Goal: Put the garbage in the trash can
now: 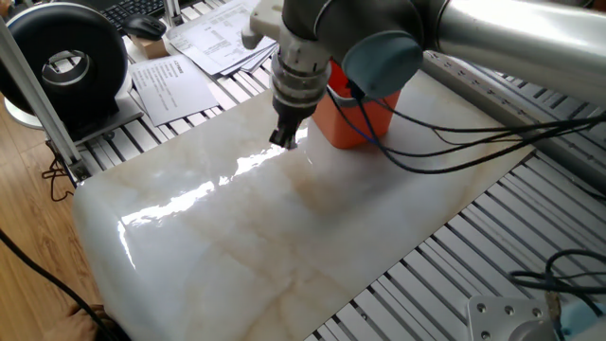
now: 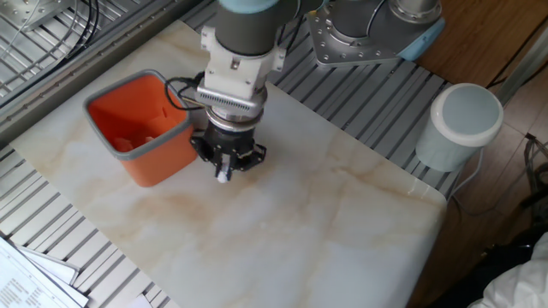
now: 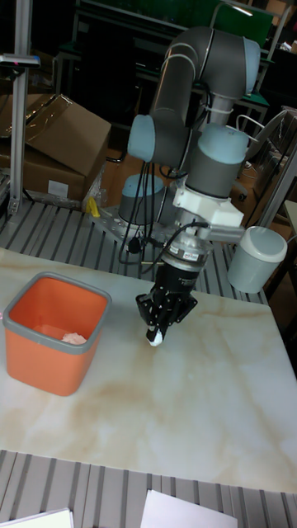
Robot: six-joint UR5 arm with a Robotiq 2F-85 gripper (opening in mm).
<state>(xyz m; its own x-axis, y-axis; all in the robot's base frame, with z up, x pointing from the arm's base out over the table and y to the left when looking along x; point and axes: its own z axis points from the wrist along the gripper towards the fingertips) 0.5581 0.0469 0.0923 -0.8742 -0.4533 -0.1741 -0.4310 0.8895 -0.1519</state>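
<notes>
My gripper [image 2: 223, 174] hangs above the marble table [image 2: 325, 231], shut on a small white paper ball of garbage [image 3: 154, 339] that shows at its fingertips. It is right beside the near wall of the orange, grey-rimmed trash can [image 2: 154, 158], outside the rim. In the tall fixed view the trash can [image 3: 33, 363] stands to the left of the gripper [image 3: 156, 334], and a cream-white scrap [image 3: 74, 337] lies inside it. In one fixed view the arm hides much of the trash can [image 1: 352, 123], with the gripper [image 1: 282, 140] just left of it.
A white cylindrical container [image 2: 461, 124] stands at the table's far corner. Printed paper sheets [image 1: 175, 83] and a black round device [image 1: 66, 59] lie off the slab. Black cables [image 1: 454, 142] trail from the arm over the table's right side.
</notes>
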